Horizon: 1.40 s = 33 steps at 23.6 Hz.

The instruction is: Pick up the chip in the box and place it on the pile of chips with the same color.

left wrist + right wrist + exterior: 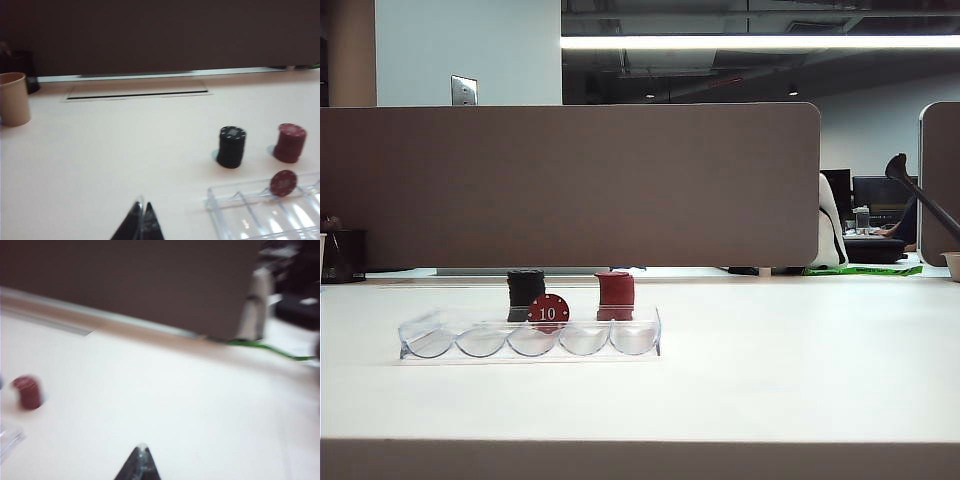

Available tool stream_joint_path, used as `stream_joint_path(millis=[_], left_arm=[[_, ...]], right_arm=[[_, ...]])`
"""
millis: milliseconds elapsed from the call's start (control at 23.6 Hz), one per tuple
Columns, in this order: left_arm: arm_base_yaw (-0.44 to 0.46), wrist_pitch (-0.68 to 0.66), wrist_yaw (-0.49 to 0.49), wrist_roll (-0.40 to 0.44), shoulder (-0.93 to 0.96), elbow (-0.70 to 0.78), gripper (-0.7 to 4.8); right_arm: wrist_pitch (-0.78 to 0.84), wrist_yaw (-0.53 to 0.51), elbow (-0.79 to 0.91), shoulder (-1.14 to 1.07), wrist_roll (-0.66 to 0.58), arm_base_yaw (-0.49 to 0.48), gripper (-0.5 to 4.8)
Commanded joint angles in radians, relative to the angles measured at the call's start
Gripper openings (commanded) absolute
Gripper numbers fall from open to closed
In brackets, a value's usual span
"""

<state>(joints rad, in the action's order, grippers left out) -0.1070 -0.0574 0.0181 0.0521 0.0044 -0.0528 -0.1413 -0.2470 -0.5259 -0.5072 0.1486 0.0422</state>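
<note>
Overhead, a ceiling light (760, 42) glows above the white table (770, 370) and brown partition (570, 185).

Low frontal exterior view, both wrist views oblique, sharing red pile (615, 295)

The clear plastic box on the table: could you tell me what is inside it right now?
The box holds one dark-red chip marked "10", standing on edge in a middle groove. The other grooves look empty through the clear wall. Both grippers, left and right, are shut and away from it.
</note>
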Motion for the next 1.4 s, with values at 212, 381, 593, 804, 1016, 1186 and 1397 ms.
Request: stream_joint_path(millis=[212, 381, 593, 804, 1016, 1186, 1397], left_arm=[[0.000, -0.039, 0.163, 0.000, 0.001, -0.048, -0.03], [0.000, -0.139, 0.169, 0.002, 0.019, -0.126, -0.03], [0.000, -0.214, 0.211, 0.057, 0.103, -0.206, -0.03], [0.000, -0.215, 0.239, 0.081, 0.285, -0.308, -0.03], [0.000, -0.162, 0.282, 0.099, 0.444, -0.384, -0.03], [0.000, -0.140, 0.307, 0.167, 0.571, -0.482, -0.03], [-0.002, -0.101, 0.383, 0.177, 0.705, -0.554, -0.03]], right_arm=[[-0.050, -0.056, -0.235, -0.364, 0.068, 0.115, -0.06], [-0.048, -0.055, -0.388, -0.592, 0.069, 0.228, -0.06], [-0.048, -0.055, -0.486, -0.741, 0.069, 0.305, -0.06], [-0.021, -0.056, -0.563, -0.896, 0.069, 0.378, -0.06], [0.008, -0.100, -0.611, -1.012, 0.069, 0.401, -0.06], [0.032, -0.113, -0.618, -1.059, 0.069, 0.401, -0.06], [0.048, -0.113, -0.618, -1.057, 0.068, 0.401, -0.06]])
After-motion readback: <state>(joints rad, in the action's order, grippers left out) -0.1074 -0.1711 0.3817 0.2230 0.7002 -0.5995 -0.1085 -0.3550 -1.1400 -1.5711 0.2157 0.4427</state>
